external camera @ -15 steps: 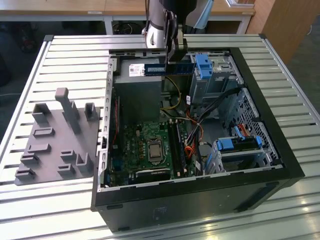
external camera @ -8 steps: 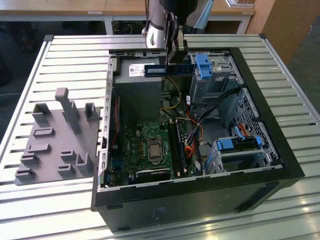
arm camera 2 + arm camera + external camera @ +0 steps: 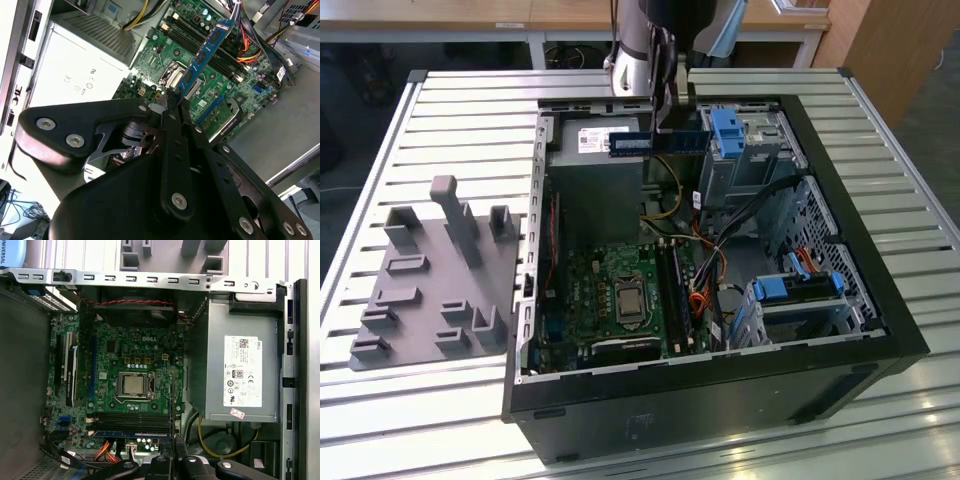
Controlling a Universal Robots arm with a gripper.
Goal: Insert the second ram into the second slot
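One grey fixture tray (image 3: 425, 285) sits on the desk (image 3: 470, 110), at the exterior view's left. Right of it: open computer case (image 3: 720, 385), motherboard (image 3: 610, 290) exposed. Gripper (image 3: 656, 125) pinches second ram (image 3: 660, 142), level in air over case's far end, clear of motherboard.

Gripper (image 3: 173, 98) had its fingers pinched tight on the middle of the second ram (image 3: 207, 52), a blue stick w/ black chips, jutting out over the green mobo (image 3: 150, 60). Behind it lay the CPU socket (image 3: 170, 75), black DIMM slots (image 3: 189, 29) and orange cables (image 3: 248, 54). Grey PSU (image 3: 75, 70) sat beside the board.
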